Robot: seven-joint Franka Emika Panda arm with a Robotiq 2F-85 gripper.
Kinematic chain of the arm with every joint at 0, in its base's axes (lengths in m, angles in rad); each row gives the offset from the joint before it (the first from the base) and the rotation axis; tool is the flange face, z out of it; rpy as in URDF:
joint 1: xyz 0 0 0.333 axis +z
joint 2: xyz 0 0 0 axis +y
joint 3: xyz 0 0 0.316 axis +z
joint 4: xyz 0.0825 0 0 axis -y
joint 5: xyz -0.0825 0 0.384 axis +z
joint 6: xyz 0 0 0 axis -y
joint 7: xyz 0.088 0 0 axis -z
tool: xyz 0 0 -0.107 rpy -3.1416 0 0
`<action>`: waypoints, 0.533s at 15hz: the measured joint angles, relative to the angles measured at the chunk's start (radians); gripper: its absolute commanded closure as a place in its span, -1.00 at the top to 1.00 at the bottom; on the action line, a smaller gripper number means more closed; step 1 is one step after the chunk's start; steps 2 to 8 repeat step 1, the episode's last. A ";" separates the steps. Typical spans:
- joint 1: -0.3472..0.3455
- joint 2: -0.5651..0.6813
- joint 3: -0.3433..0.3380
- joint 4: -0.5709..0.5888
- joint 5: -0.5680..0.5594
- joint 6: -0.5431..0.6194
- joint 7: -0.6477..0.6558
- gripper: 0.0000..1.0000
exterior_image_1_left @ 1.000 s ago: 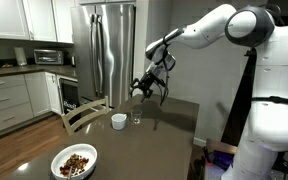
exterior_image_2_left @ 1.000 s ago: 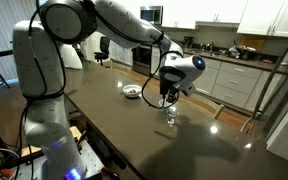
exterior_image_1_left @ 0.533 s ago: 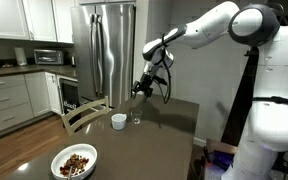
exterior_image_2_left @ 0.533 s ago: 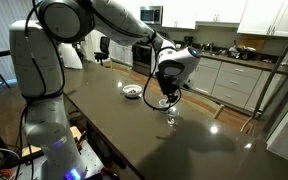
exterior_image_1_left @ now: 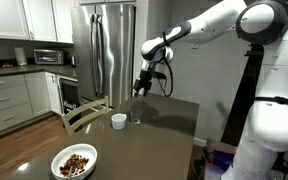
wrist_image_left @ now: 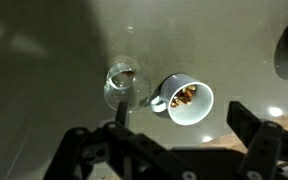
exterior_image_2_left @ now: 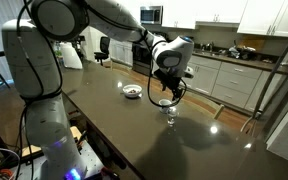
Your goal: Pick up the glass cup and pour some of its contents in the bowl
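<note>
Tool (exterior_image_1_left: 141,90) spread wide, above glass cup (exterior_image_1_left: 136,120), not touching

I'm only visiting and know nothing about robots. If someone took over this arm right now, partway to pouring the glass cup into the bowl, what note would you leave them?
Gripper: jaws open, holding nothing, hovering above the two cups.
Glass cup: upright on the table, brown bits at its base, close beside the white cup.
Bowl: near the table's edge, well away from the cups, brown pieces already inside.
Done: nothing yet; the glass is not gripped.
Left: lower, grip the glass (not the white cup), carry it to the bowl, tip some in.
</note>
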 measured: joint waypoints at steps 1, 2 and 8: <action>0.002 -0.003 0.000 0.000 -0.004 0.002 0.000 1.00; 0.002 -0.003 0.000 0.000 -0.004 0.002 0.000 1.00; 0.002 -0.003 0.000 0.000 -0.004 0.002 0.000 1.00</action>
